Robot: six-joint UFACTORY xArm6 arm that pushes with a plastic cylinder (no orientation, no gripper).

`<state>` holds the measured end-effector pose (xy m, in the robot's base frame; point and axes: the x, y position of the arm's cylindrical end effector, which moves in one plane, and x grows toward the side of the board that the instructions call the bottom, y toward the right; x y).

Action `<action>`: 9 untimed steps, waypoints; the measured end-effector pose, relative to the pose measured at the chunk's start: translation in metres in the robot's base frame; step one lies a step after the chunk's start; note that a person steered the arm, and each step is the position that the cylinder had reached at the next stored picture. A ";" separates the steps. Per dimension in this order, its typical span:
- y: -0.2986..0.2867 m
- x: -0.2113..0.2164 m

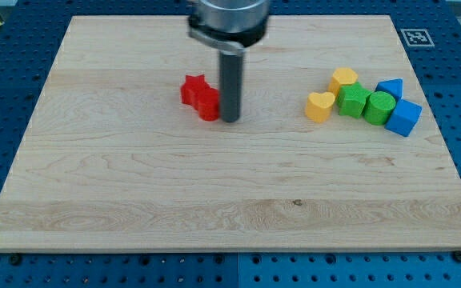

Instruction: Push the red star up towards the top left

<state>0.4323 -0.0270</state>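
The red star (193, 89) lies on the wooden board (134, 200) left of centre, in the upper half. A second red block (208, 106) touches its lower right side; its shape is partly hidden by the rod. My tip (230, 120) stands right against the right side of that second red block, just below and to the right of the star. The rod rises straight from the tip to the arm's head at the view's top.
A cluster sits at the view's right: a yellow heart (320, 106), a yellow block (343, 79), two green blocks (352, 101) (378, 106), and two blue blocks (390, 88) (404, 118). A marker tag (414, 37) lies off the board's top right corner.
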 end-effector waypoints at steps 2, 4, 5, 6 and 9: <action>-0.068 -0.055; -0.106 -0.096; -0.078 -0.091; -0.025 -0.080; -0.057 -0.119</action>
<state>0.3132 -0.0836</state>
